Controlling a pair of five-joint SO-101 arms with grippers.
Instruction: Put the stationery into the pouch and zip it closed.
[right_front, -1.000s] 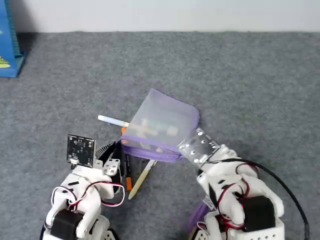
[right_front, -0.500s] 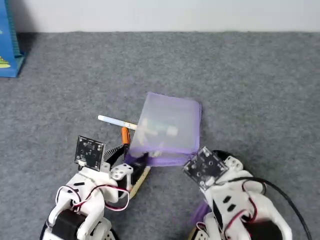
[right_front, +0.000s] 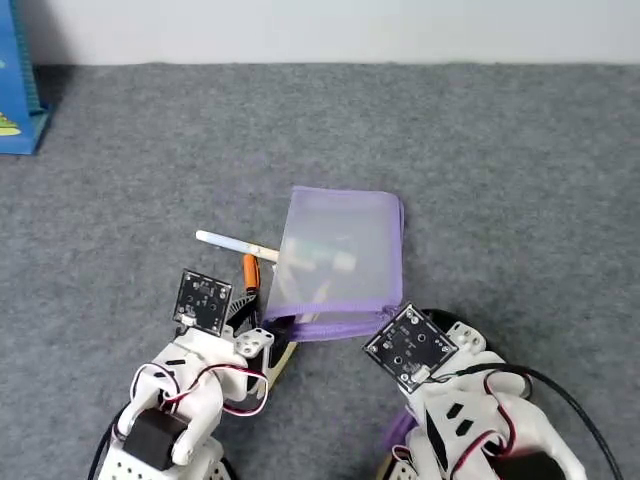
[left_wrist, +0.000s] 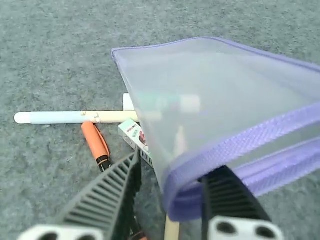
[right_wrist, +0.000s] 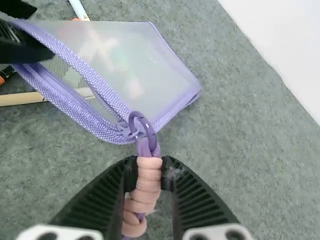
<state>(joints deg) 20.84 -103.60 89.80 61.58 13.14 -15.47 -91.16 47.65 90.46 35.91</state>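
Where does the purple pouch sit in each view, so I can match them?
High view: pouch at the picture's centre.
Left wrist view: close up, white-and-blue pen beside it.
Right wrist view: just beyond the right gripper, which pinches its zip pull.
Shared landmark: that pen, in all three.

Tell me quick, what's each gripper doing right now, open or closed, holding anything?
Left gripper: open, fingers either side of the pouch at its zipper rim.
Right gripper: shut on the zipper pull.
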